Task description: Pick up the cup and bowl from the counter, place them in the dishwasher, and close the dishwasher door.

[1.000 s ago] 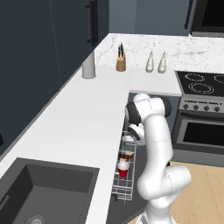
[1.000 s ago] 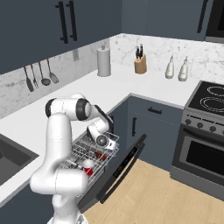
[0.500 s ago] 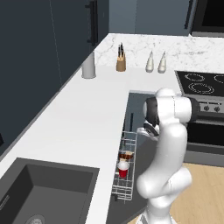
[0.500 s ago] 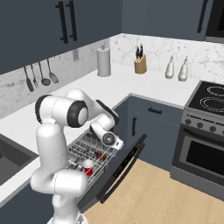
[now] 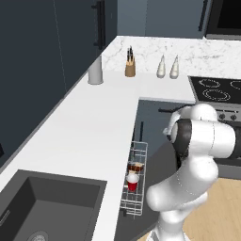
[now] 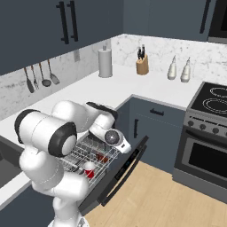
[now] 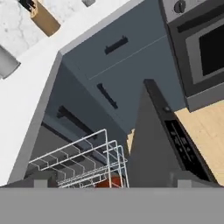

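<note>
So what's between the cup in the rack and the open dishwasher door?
In the right base view, only white rack wire separates the cup from the dishwasher door.

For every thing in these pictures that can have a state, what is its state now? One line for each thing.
dishwasher door: open, tilted down toward the floor
dishwasher rack: pulled out, loaded
cup: upright in the rack
bowl: in the rack, behind the cup
gripper: open, empty, out past the rack's front edge
oven door: shut
</note>
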{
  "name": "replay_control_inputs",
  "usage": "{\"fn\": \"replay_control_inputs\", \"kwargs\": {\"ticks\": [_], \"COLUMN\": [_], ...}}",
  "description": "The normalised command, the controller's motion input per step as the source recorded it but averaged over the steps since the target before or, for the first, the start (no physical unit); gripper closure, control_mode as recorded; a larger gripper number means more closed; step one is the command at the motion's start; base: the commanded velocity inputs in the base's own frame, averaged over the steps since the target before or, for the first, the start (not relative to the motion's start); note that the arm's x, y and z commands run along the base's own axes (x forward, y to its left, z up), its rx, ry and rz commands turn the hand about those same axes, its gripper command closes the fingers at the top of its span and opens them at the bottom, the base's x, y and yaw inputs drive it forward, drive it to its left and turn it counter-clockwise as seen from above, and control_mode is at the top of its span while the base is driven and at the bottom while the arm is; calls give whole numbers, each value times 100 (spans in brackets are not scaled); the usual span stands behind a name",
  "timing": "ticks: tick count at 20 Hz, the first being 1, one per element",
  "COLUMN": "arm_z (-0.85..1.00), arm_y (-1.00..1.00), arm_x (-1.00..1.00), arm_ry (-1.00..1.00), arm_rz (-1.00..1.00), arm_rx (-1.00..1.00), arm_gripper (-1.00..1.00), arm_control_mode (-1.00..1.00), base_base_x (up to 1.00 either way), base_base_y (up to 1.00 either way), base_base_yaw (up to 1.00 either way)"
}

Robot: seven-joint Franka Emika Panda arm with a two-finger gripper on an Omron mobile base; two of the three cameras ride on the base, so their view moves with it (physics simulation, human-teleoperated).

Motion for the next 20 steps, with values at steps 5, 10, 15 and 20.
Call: {"fn": "replay_control_inputs", "kwargs": {"ticks": [5,10,15,20], "arm_z": [54,46,21,-8], "arm_y": [-89,-82,-56,-40], "arm_x": [-74,-78,-70,-40], "arm_ry": [18,4,1,10], "arm_rz": [-29,-24,-10,0], "arm_rx": [29,44,59,47], "arm_gripper": [-100,-100,-100,-100], "arm_control_mode": [-100,-100,-100,-100], "base_base_x": [0,0,0,0], "base_base_y": [0,0,0,0], "base_base_yaw": [0,0,0,0]}}
